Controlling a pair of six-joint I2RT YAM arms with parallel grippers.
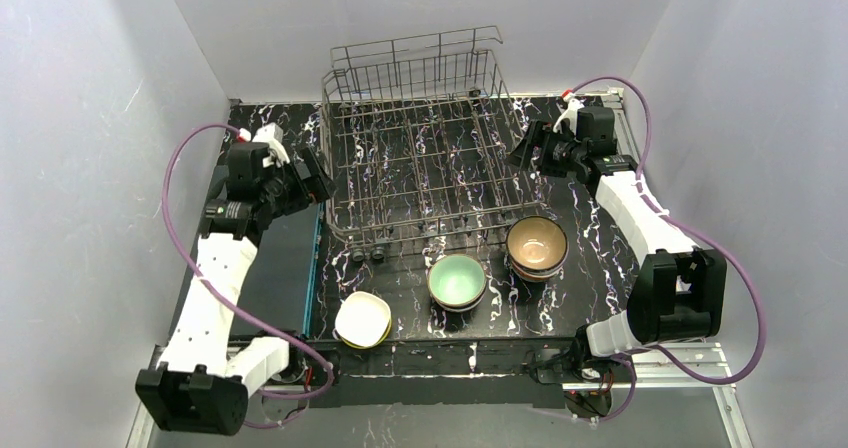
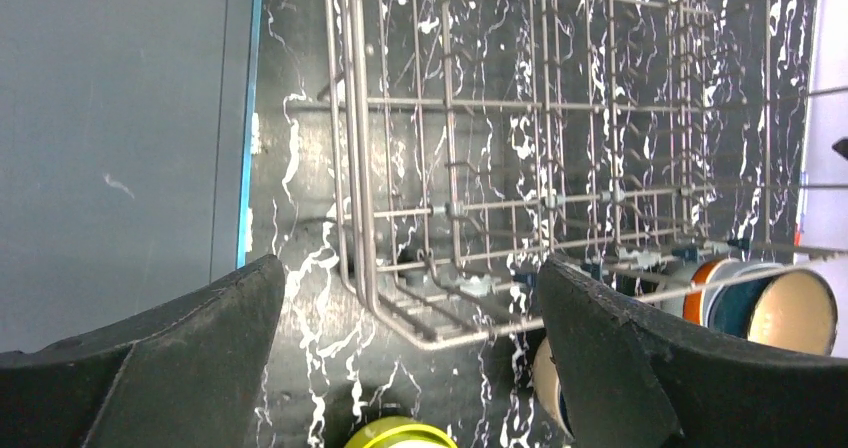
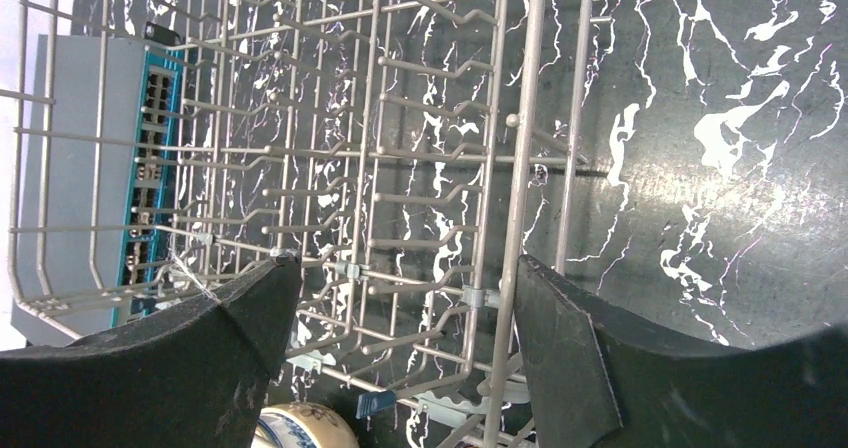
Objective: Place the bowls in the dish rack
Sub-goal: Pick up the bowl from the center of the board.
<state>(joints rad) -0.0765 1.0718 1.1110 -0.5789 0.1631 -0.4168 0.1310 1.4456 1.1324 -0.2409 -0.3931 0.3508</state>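
Looking down, we see the dish rack [image 1: 425,158] at the far middle of the black marbled table [image 1: 590,268]. It is a grey wire basket with a grid floor and upright tines. Three stacks stand just before its near edge (topped by a white bowl [image 1: 362,318], a mint bowl [image 1: 457,280] and a tan bowl [image 1: 537,244]). Our left gripper [image 2: 408,268] hangs at the rack's left side and our right gripper [image 3: 405,263] at its right — both with fingers spread wide, well apart from the bowls.
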